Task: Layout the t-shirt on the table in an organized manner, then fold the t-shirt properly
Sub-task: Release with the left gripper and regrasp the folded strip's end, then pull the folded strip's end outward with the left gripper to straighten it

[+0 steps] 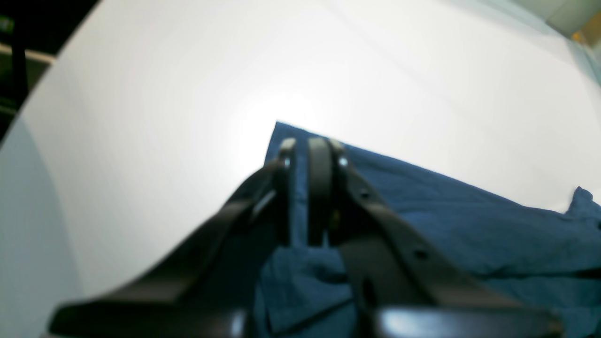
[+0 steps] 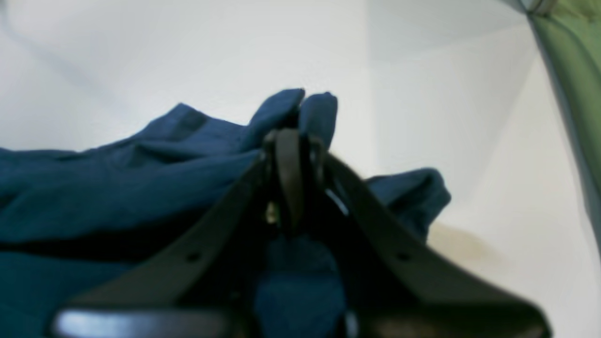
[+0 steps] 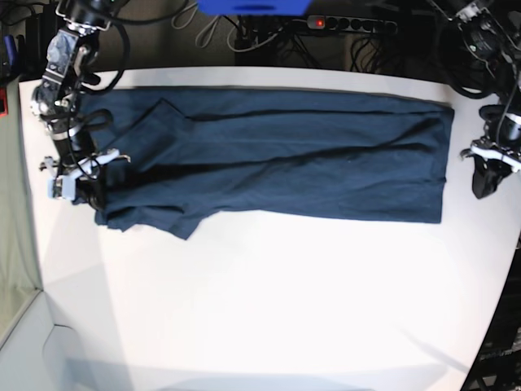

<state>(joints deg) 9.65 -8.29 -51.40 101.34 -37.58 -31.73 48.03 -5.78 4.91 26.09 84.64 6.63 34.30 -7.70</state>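
Observation:
The navy-blue t-shirt (image 3: pixel 285 155) lies spread lengthwise across the far half of the white table (image 3: pixel 285 309), with a sleeve folded over at its left end. In the base view my right gripper (image 3: pixel 81 191) is at that left end. The right wrist view shows it (image 2: pixel 293 136) shut on a bunched fold of the t-shirt (image 2: pixel 94 188), cloth poking past the fingertips. My left gripper (image 3: pixel 484 189) hovers just off the shirt's right edge. In the left wrist view it (image 1: pixel 310 143) is shut with nothing held, above a flat corner of the t-shirt (image 1: pixel 446 211) on the table (image 1: pixel 164 94).
A grey-green panel (image 3: pixel 12 244) (image 2: pixel 573 70) runs along the table's left side. Behind the far edge lie a power strip and cables (image 3: pixel 342 23). The table's edge curves in at the front right (image 3: pixel 496 326).

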